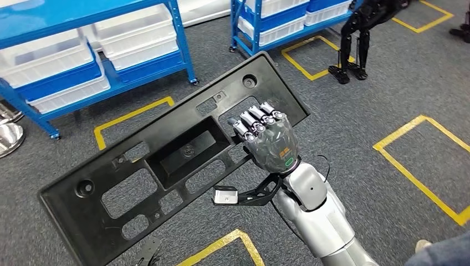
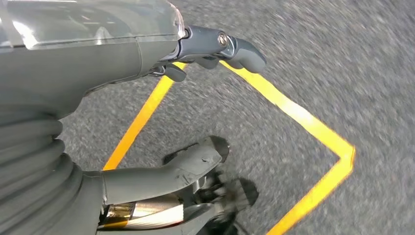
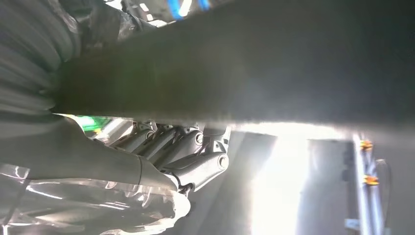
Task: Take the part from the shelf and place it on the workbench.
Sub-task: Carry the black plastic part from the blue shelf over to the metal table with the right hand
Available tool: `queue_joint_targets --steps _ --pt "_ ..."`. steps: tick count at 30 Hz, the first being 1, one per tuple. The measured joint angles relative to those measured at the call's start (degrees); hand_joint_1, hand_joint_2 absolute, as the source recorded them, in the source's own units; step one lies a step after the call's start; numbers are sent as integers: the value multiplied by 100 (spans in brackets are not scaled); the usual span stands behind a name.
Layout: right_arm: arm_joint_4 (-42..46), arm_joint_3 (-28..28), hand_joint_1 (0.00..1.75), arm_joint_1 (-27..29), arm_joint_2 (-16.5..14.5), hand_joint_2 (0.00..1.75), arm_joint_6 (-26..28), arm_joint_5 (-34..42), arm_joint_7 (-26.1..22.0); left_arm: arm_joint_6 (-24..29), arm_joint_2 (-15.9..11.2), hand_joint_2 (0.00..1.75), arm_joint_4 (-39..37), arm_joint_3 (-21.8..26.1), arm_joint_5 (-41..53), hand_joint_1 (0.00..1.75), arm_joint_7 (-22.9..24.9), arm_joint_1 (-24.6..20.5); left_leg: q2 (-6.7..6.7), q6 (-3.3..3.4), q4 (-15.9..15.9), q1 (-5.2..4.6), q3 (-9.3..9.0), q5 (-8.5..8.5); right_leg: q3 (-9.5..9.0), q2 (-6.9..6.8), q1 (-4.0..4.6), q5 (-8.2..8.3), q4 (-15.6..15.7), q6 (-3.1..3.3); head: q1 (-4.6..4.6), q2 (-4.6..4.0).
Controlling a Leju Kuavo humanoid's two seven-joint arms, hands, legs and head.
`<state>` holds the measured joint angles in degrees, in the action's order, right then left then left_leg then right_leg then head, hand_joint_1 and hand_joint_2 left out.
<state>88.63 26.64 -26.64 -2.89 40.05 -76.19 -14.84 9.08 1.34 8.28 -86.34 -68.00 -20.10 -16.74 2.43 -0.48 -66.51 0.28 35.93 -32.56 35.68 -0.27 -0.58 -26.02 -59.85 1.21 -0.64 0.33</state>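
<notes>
1. The right hand (image 1: pixel 270 138) grasps the part (image 1: pixel 172 160), a long black moulded panel with many cut-outs. Its fingers (image 1: pixel 256 119) hook through an opening toward the panel's far end.
2. The panel is carried in the air over grey carpet (image 1: pixel 388 94), tilted, with its near end low at the head view's left. It is off the shelf, and no workbench is in sight, so I judge the carry to be under way and the placing not yet begun.
3. To do this step well, keep the grip firm. The hold sits well off the panel's middle, so the long free end will tend to swing or droop.
4. Keep that free end away from the blue shelf units (image 1: pixel 138 50) while walking or turning.
5. At the workbench, level the panel first, then set it flat before letting go.
6. The left hand (image 2: pixel 215 46) hangs over the carpet and a yellow floor marking (image 2: pixel 313 132). It holds nothing, and its fingers look loosely curled rather than clenched, though the blur makes this uncertain.
7. Count: one part, two blue shelf units holding white bins (image 1: pixel 50 61), and several yellow taped rectangles on the floor.
8. Another dark robot's legs (image 1: pixel 354 44) stand at the far edge of the carpet.
9. In the right wrist view the panel (image 3: pixel 244 58) lies dark and close against that hand.
</notes>
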Motion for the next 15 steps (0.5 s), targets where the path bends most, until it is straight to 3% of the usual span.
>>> queue_joint_targets --steps 2,3,5,7,9,11,13,15 --pt "2 1 175 6 -1 175 -1 -10 19 -13 2 175 0 -1 39 0 1 9 -158 -7 -689 8 320 -253 13 151 12 15 -5 22 1 0" --pt "3 1 175 11 0 175 -1 -18 29 -20 2 175 0 -1 59 0 3 13 -179 4 -787 7 373 -216 16 231 21 18 -11 26 1 0" --pt "8 1 175 27 3 175 -1 -31 51 -31 2 175 0 -1 97 0 8 12 -243 55 -350 6 183 141 14 395 31 21 -30 26 1 0" --pt "34 1 175 46 8 175 -1 -33 78 -40 3 175 0 -1 128 0 10 9 -484 119 365 7 -147 456 24 537 26 33 -41 6 1 0" --pt "67 2 175 75 17 175 0 -32 100 -53 8 175 0 1 144 0 11 14 -651 150 697 -1 -296 515 68 661 1 70 -36 -55 1 0" --pt "99 2 175 113 36 175 1 -31 107 -60 27 175 1 1 145 0 12 13 -570 179 775 2 -317 536 106 760 -14 114 -4 -136 0 0" --pt "130 2 175 140 63 175 1 -31 107 -62 52 175 2 1 145 0 9 0 -438 239 877 21 -344 603 158 546 10 37 -77 -187 4 0" --pt "148 2 175 147 81 175 1 -28 108 -63 63 175 2 0 145 0 8 7 -293 286 943 21 -353 647 381 188 22 -290 -572 -215 9 0"
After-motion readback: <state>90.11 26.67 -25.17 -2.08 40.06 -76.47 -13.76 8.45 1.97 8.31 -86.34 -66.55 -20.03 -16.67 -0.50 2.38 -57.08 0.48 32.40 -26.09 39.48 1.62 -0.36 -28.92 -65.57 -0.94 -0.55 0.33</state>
